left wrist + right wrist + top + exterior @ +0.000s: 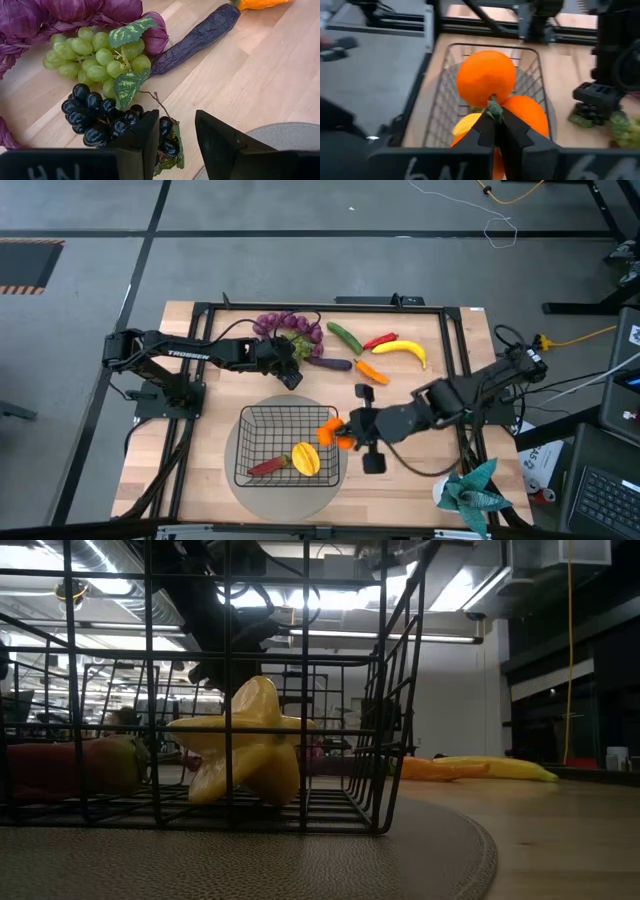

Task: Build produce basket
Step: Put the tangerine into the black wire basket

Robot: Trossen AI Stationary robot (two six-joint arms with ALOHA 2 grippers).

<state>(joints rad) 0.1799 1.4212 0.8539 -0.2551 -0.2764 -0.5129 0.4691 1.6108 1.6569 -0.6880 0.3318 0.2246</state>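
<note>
The black wire basket (262, 420) stands on a round grey mat (240, 485); a yellow star-shaped fruit (305, 459) and a red piece (267, 467) lie in it. My right gripper (495, 117) is shut on a bunch of round orange fruits (334, 432) at the basket's right wall. My left gripper (177, 137) is open, its fingers either side of the near end of the dark grapes (97, 117); whether they touch I cannot tell. Green grapes (95, 55), purple onions (280, 324), eggplant (197, 37), cucumber (343, 335), chili (380, 340), banana (402, 350) and carrot (372, 371) lie on the table. My right gripper pinches the small green stem (493, 106) where the orange fruits join, between its two fingertips. It comes from the table's right side, slanting down. The fruits (486, 77) are lifted clear, over the basket's right rim (538, 65).
A black frame rail (300, 307) runs round the table's edges. A teal leafy object (470, 492) sits at the near right corner. Bare wood lies right of the mat and near the banana (500, 768).
</note>
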